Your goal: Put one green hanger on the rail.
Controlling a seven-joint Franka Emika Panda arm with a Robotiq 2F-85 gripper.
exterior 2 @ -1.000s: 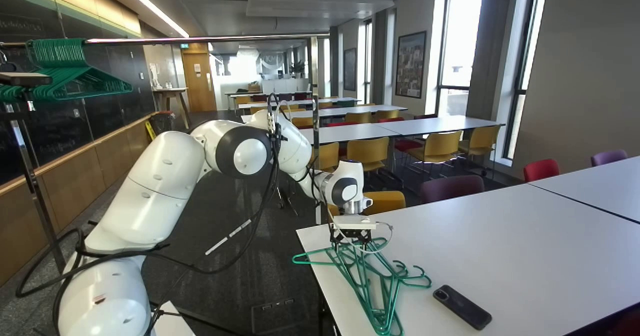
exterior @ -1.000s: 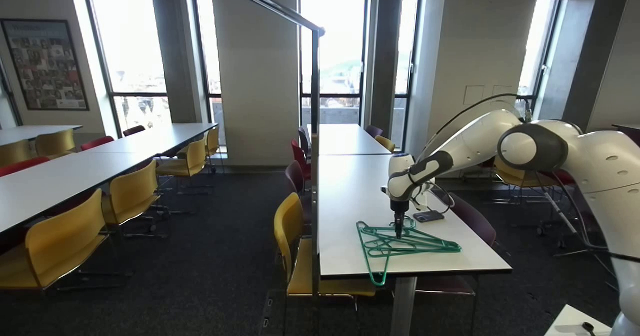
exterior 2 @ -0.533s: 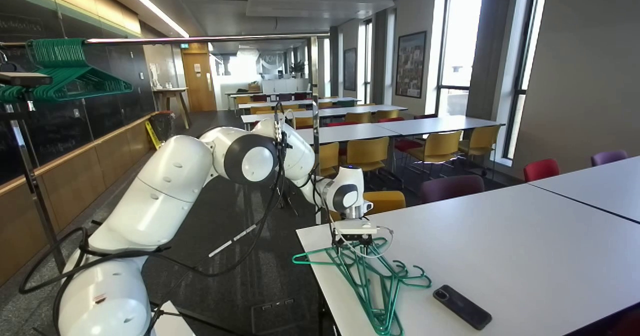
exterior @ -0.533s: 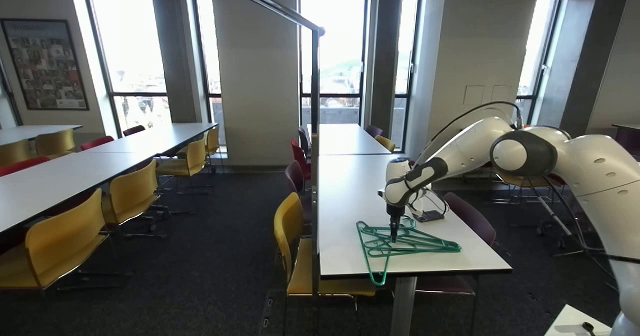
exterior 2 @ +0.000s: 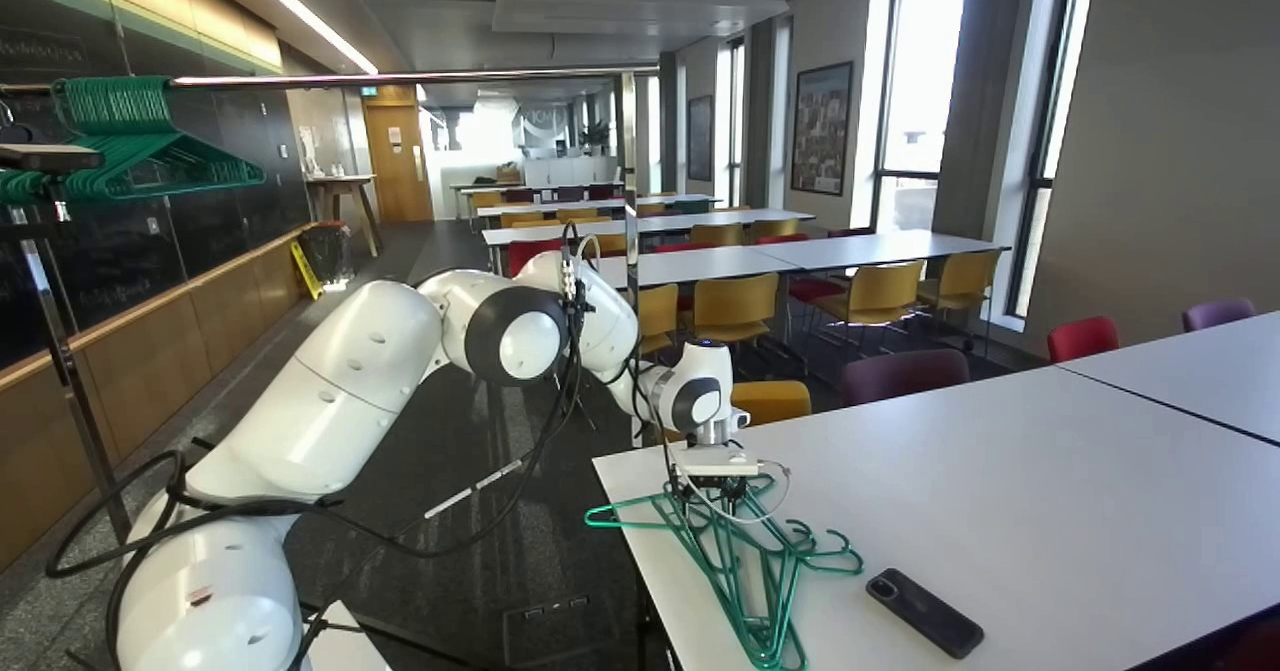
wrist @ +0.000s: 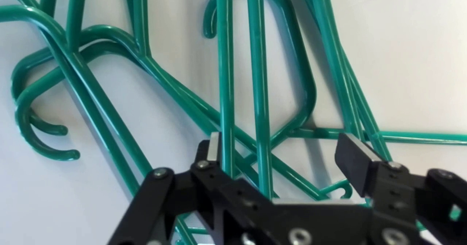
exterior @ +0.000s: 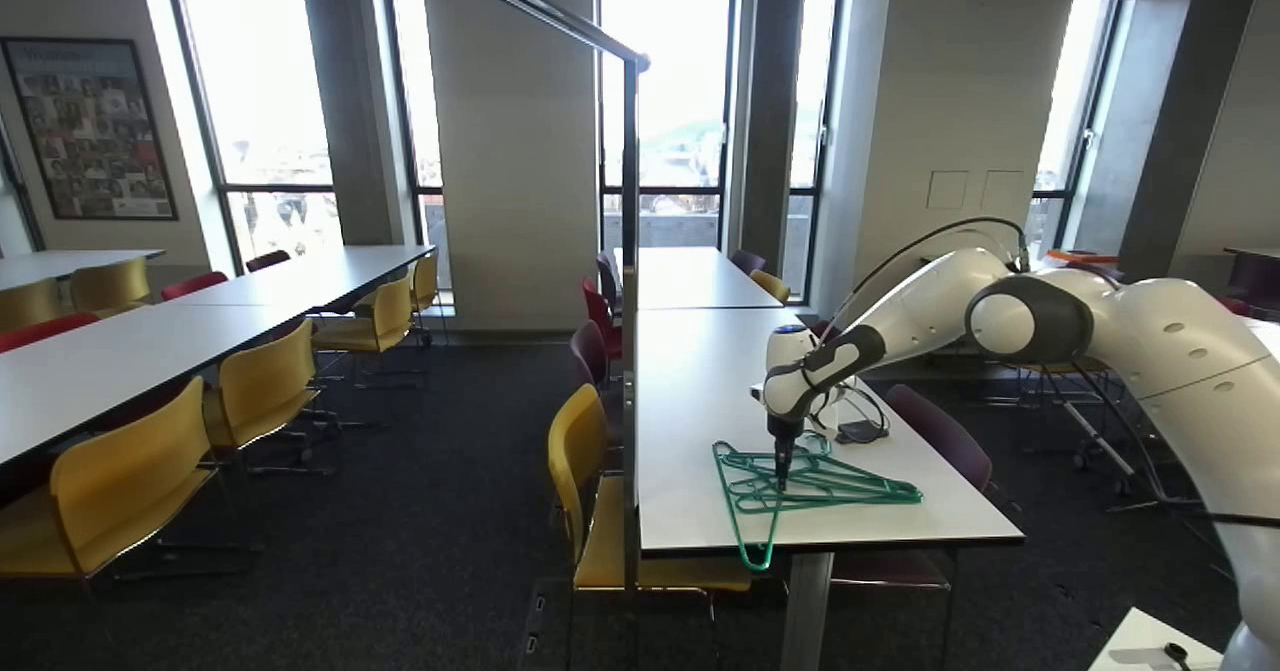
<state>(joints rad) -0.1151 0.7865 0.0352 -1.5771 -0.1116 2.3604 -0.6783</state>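
Tool (wrist: 284, 150), jaws apart, partly hides green hangers (wrist: 260, 91) that the wrist view crops.

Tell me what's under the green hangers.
White table, seen in the gaps between the hangers; one corner juts past its edge. Whatever lies right beneath where they cross, or behind the fingers in the wrist view, is covered.
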